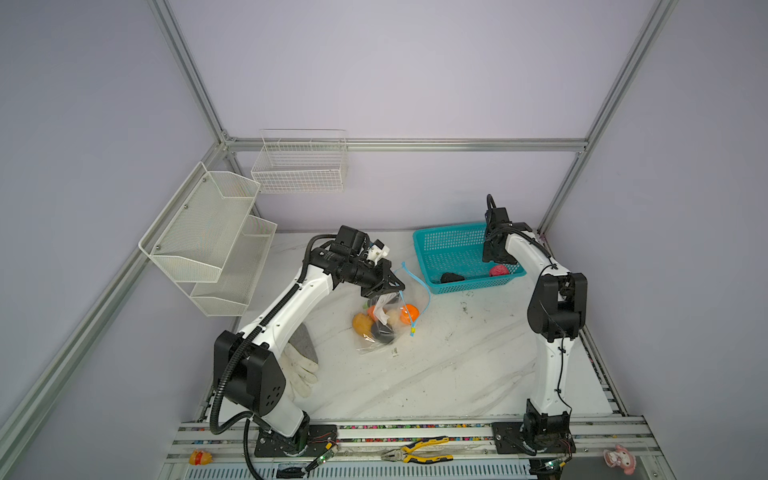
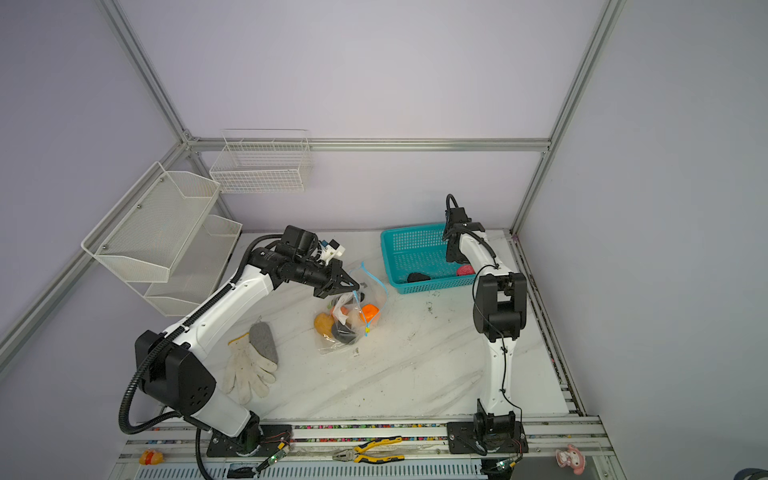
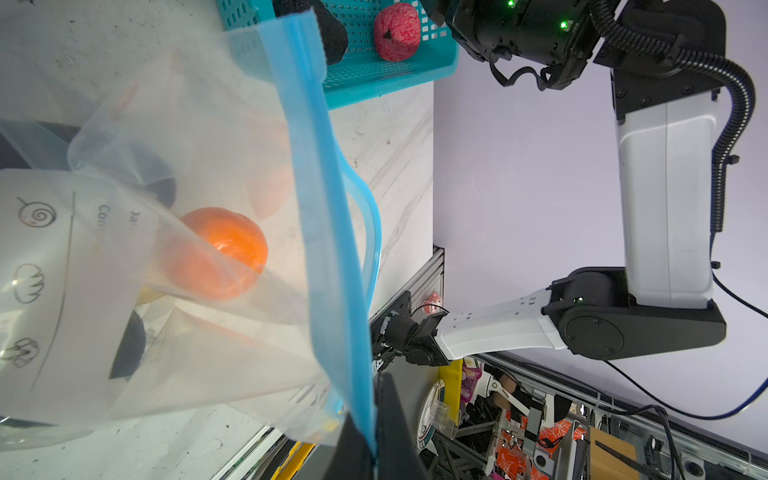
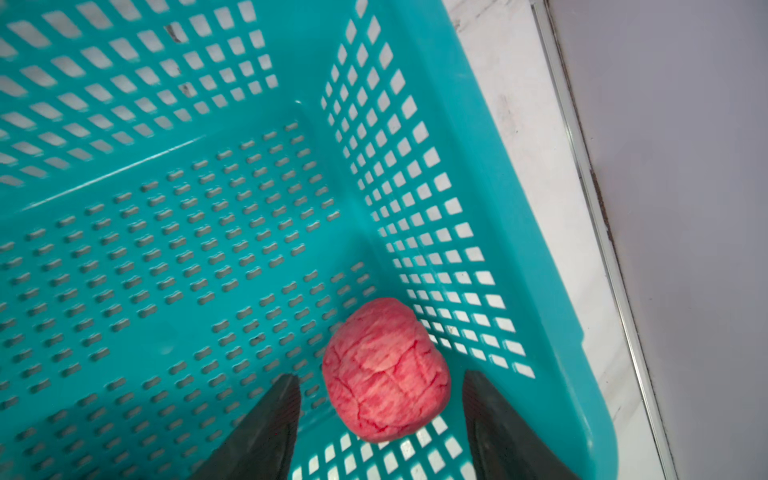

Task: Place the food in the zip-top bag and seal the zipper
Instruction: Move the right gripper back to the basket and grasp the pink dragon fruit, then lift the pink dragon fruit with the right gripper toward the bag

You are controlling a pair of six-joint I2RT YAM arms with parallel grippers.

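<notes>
The clear zip-top bag (image 1: 380,332) (image 2: 347,328) (image 3: 187,257) sags at mid-table, lifted by its mouth. My left gripper (image 1: 395,291) (image 2: 353,289) (image 3: 376,449) is shut on the light-blue zipper (image 3: 328,208), and the slider (image 1: 412,331) hangs low. Inside the bag lie orange food (image 1: 409,312) (image 3: 224,249), yellow-orange food (image 1: 362,323) and a dark piece (image 1: 382,332). My right gripper (image 4: 380,376) (image 1: 496,259) is over the teal basket (image 1: 449,245) (image 4: 457,124), open, above the pink food (image 4: 386,390) (image 1: 498,271). A dark food (image 1: 453,277) lies beside it.
A white glove (image 1: 301,370) and grey cloth lie by the left arm's base. Pliers (image 1: 419,451), a yellow-red toy figure (image 1: 200,457) and a pink plush doll (image 1: 621,459) sit on the front rail. White mesh shelves (image 1: 208,237) and a wire basket (image 1: 299,166) hang at the back left.
</notes>
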